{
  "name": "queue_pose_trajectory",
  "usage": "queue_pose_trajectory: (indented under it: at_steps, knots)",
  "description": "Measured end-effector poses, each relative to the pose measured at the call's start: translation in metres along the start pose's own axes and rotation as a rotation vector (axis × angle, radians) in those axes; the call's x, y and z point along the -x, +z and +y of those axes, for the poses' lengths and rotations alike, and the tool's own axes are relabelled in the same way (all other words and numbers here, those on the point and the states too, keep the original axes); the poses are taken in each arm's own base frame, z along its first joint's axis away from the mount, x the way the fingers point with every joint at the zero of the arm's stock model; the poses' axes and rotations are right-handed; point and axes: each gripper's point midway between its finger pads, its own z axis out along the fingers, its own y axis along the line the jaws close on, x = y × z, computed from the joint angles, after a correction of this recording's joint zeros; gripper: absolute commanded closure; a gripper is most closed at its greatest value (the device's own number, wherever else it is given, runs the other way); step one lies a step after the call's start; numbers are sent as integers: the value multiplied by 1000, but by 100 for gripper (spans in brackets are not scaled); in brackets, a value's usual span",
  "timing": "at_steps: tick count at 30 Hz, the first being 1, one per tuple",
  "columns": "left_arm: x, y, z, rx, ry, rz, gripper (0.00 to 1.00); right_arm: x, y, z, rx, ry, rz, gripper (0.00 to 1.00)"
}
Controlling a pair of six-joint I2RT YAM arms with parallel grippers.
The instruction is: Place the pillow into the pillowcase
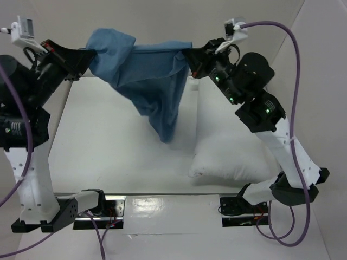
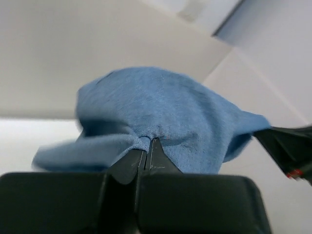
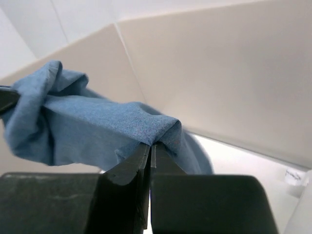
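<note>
Black left gripper (image 1: 92,54), beyond and left of the pillow (image 1: 230,157), jaws pinched tight on a bunched fold of the blue pillowcase (image 1: 149,81) — cloth slung in the air, sagging to a point left of the pillow. Right gripper (image 1: 190,56), beyond the pillow, jaws likewise clamped on the cloth's other end.

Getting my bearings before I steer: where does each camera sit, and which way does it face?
Top external: above, behind the robot, looking down at the table; left arm, right arm, hanging pillowcase, pillow.
Left wrist: behind the left gripper, facing along its shut fingers into the pinched pillowcase.
Right wrist: behind the right gripper, likewise.
Shared: all see the pillowcase.
</note>
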Motion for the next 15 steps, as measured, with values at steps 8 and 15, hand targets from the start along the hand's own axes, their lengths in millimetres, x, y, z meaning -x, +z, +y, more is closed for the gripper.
queue_pose_trajectory:
  at_steps: [8,15]
  knots:
    - [37,-57,-68,-165,82,-125,100,32,-29,20,112,7,-52,100]
    - [38,-46,-36,-45,66,-172,100,33,-20,1,24,-19,-70,100]
